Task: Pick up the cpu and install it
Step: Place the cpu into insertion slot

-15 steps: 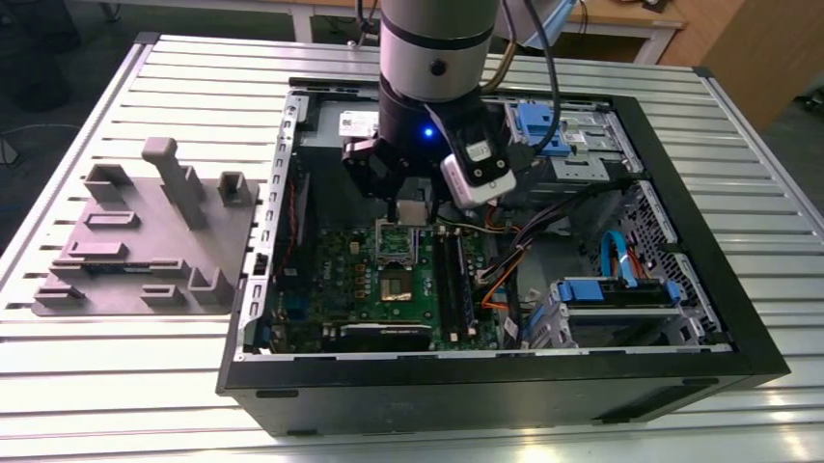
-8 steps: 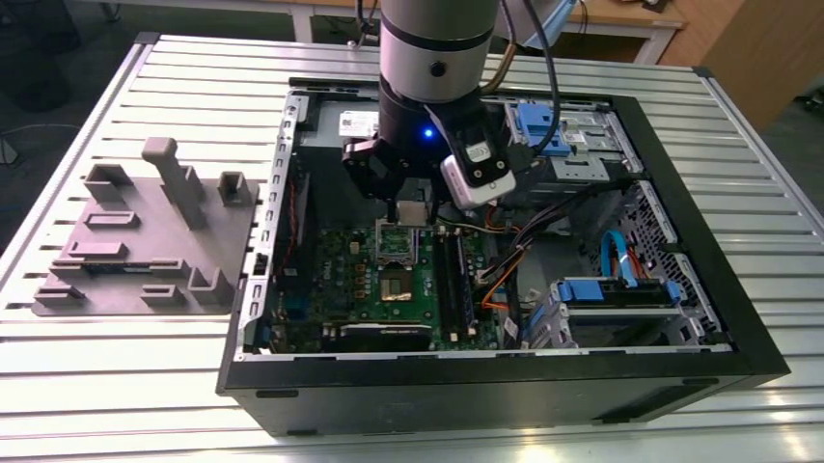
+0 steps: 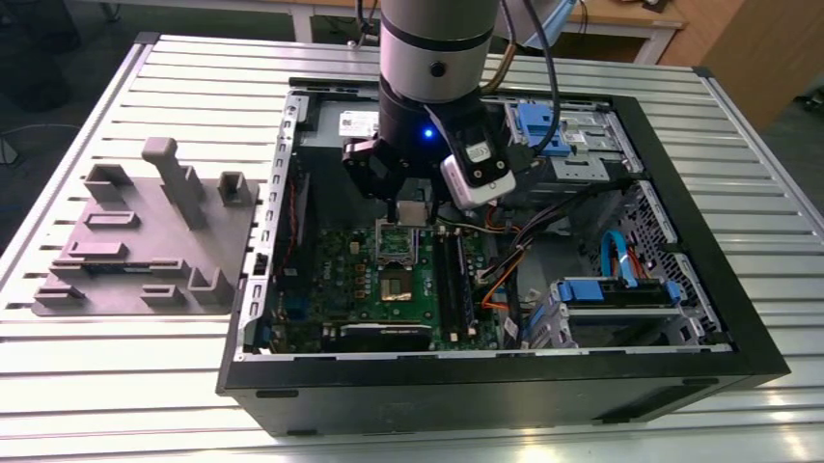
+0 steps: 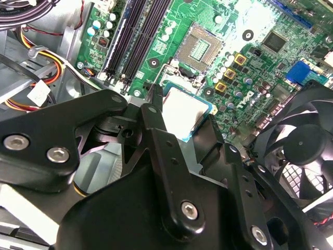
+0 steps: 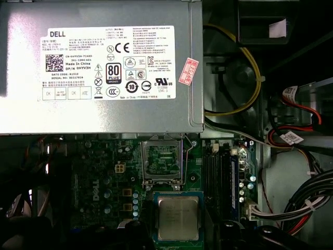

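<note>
The cpu, a small square chip with a dull silver top and a green rim, sits between the black fingers of my gripper, which is shut on it. In the exterior view the gripper hangs inside the open computer case with the cpu just above the green motherboard. The empty cpu socket lies right beside and below the chip. In the first wrist view the cpu floats next to the open socket. The same socket appears in the second wrist view.
A large grey power supply with a white label borders the socket. Black memory slots and coloured cables lie on one side, a black fan on the other. A grey fixture plate rests on the table at the exterior view's left.
</note>
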Available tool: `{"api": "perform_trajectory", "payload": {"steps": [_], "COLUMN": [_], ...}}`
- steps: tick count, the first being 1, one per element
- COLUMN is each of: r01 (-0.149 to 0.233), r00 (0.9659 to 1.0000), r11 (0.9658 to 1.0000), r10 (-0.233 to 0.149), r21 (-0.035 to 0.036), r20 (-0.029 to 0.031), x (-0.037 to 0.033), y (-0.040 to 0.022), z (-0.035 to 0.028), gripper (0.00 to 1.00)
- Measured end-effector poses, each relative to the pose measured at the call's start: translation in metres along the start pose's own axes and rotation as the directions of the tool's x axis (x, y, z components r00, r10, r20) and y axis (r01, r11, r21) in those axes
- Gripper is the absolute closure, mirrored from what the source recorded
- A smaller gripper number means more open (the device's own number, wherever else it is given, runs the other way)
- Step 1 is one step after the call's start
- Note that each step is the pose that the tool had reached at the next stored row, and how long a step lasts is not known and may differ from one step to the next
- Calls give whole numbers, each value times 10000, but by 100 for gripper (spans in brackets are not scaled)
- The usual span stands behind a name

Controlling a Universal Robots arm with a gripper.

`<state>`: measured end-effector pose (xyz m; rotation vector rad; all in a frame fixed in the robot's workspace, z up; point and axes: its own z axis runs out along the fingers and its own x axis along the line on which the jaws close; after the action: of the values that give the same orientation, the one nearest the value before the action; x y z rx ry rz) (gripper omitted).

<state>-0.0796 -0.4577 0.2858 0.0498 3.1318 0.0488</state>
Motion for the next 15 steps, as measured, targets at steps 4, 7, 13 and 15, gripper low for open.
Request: {"api": "perform_trajectory", "payload": {"steps": [4, 7, 13, 15], "r01": [0, 0, 0, 0], "r00": [10000, 10000, 10000, 10000], "r11": [10000, 10000, 10000, 10000], "r10": [0, 0, 0, 0], "r21": [-1, 0, 0, -3], "r20": [0, 0, 4, 9], "x": [0, 0, 0, 1], "y": [-1, -1, -1, -5], "z": [28, 39, 45, 50], "gripper": [53, 53, 53, 53]}}
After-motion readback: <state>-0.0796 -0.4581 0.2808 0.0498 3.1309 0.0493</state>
